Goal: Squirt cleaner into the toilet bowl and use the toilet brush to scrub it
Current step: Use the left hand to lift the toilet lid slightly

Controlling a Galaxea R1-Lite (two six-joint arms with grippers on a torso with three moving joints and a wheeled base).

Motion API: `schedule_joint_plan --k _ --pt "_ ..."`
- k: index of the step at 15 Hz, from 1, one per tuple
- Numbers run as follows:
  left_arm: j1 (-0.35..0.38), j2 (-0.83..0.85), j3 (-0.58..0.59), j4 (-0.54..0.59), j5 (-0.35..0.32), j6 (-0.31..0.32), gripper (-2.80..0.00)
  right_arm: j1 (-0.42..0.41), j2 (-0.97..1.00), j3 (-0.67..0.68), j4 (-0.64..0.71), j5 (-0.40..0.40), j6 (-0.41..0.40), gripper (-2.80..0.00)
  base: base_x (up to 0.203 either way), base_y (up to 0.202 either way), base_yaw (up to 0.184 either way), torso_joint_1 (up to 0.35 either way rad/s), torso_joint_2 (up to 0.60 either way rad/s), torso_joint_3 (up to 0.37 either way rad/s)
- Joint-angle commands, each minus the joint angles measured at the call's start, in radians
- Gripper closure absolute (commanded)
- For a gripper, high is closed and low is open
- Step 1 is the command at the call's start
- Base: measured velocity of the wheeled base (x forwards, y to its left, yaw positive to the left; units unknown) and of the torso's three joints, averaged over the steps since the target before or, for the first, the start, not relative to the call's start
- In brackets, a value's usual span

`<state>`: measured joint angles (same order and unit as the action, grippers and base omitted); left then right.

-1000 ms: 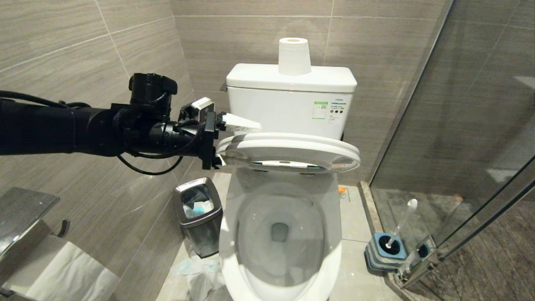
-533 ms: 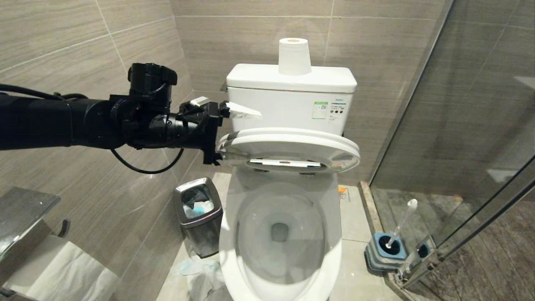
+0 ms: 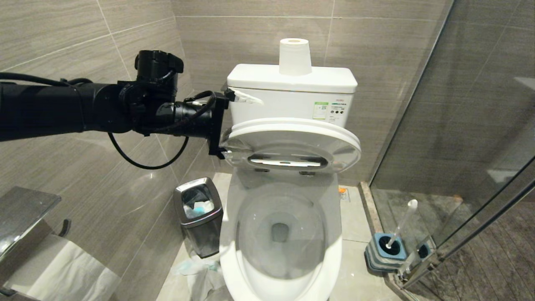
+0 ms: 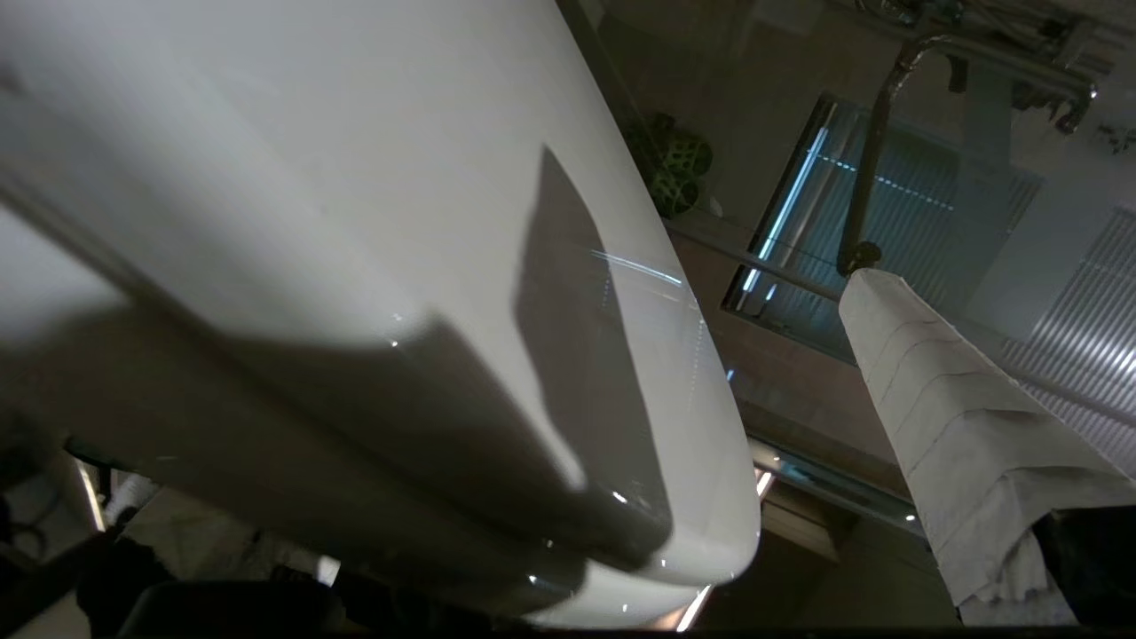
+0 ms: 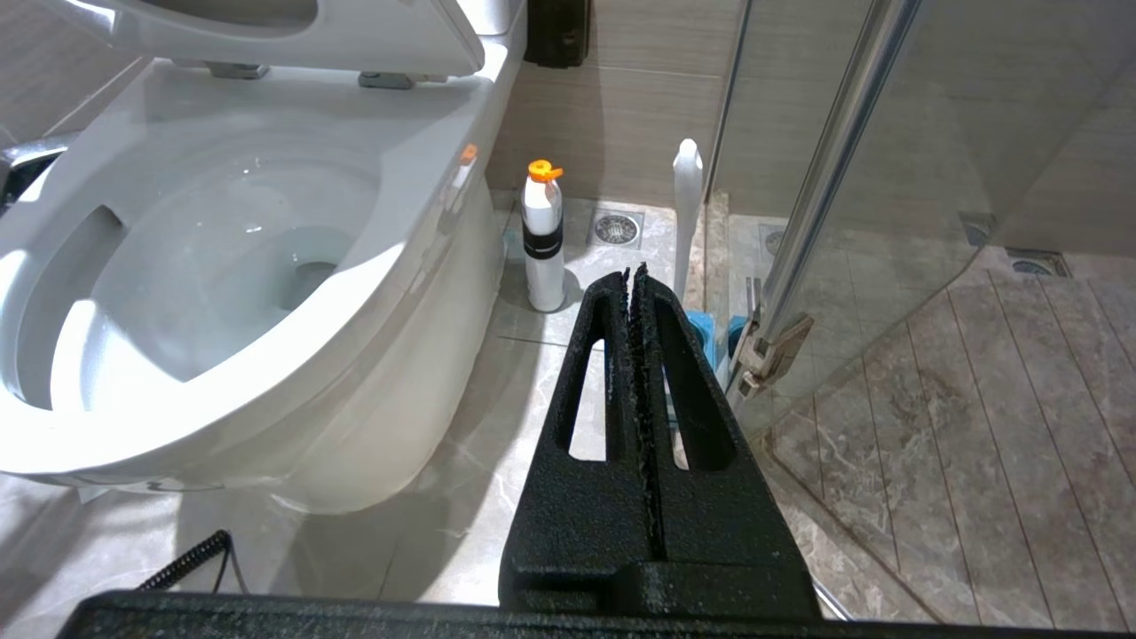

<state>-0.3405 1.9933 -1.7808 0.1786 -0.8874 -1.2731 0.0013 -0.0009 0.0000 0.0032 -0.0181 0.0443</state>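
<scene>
Prep step: left gripper [image 3: 228, 127] spread wide, straddling left edge of half-raised lid and seat [image 3: 292, 142]; right gripper [image 5: 635, 280] clenched, empty; next tip lid back; toilet bowl [image 3: 280, 234] exposed, toilet brush [image 3: 399, 228] in holder, floor right.

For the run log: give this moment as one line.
left gripper: open, at seat and lid edge, half raised | right gripper: shut, parked | toilet bowl: uncovered | toilet brush: in holder

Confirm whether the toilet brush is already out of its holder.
No: the toilet brush stands in its blue-topped holder on the floor beside the glass door, with neither tool near it.
</scene>
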Motion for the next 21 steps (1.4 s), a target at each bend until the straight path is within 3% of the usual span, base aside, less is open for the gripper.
schedule_joint_plan --k 1,4,8,12,18,21 --pt "-0.01 0.051 -0.075 0.073 -0.002 -0.052 -2.8 0.0 0.001 0.002 0.0 0.0 0.0 0.0 0.0 0.0 0.0 0.0 0.0 0.0" --pt "-0.011 0.094 -0.169 0.176 0.018 -0.059 -2.8 0.0 0.001 0.002 0.0 0.0 0.0 0.0 0.0 0.0 0.0 0.0 0.0 0.0" --pt "-0.006 0.083 -0.17 0.051 0.048 -0.069 -2.8 0.0 0.001 0.0 0.0 0.0 0.0 0.0 0.0 0.0 0.0 0.0 0.0 0.0" --pt "0.013 0.064 -0.177 -0.051 0.059 -0.177 -2.8 0.0 0.001 0.002 0.0 0.0 0.0 0.0 0.0 0.0 0.0 0.0 0.0 0.0" --pt "0.049 0.045 -0.177 -0.129 0.079 -0.26 -2.8 0.0 0.001 0.001 0.0 0.0 0.0 0.0 0.0 0.0 0.0 0.0 0.0 0.0" --pt "0.063 0.049 -0.177 -0.156 0.079 -0.265 -2.8 0.0 0.001 0.002 0.0 0.0 0.0 0.0 0.0 0.0 0.0 0.0 0.0 0.0"
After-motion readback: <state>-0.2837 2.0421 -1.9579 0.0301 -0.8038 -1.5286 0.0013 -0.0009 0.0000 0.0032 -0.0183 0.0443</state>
